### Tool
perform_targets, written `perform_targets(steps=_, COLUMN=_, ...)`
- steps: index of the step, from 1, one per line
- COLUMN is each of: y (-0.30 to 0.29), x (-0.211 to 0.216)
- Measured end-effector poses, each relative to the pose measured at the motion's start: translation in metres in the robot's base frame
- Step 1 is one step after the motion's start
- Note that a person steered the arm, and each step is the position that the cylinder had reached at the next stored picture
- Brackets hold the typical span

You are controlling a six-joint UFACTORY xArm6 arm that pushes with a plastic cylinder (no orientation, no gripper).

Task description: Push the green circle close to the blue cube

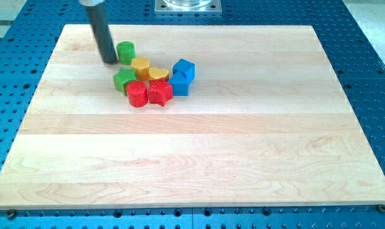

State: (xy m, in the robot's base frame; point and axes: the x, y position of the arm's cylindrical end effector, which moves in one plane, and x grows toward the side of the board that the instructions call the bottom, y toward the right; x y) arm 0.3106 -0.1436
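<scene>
Green circle (125,51) just right of tool tip (110,61), tool a plain rod.

On the pale wooden worktop (198,159), the green circle block (125,51) is set just right of my tip (109,62); the blue cube (184,69) is placed further right, beyond the yellow blocks (149,69).

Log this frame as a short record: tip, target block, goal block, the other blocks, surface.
tip: my tip, just to the view's left of the green circle
target: green circle, upper left of the cluster
goal: blue cube, at the cluster's right, above a second blue block
between: yellow blocks
others: green block; red blocks
surface: wooden board
</scene>
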Motion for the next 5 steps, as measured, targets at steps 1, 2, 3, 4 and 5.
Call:
perform_targets(steps=1, y=0.018, x=-0.021)
perform_targets(steps=2, y=0.013, x=-0.050)
perform_targets(steps=3, y=0.064, x=-0.029)
perform_targets(steps=4, y=0.066, x=0.017)
perform_targets(steps=5, y=0.095, x=-0.023)
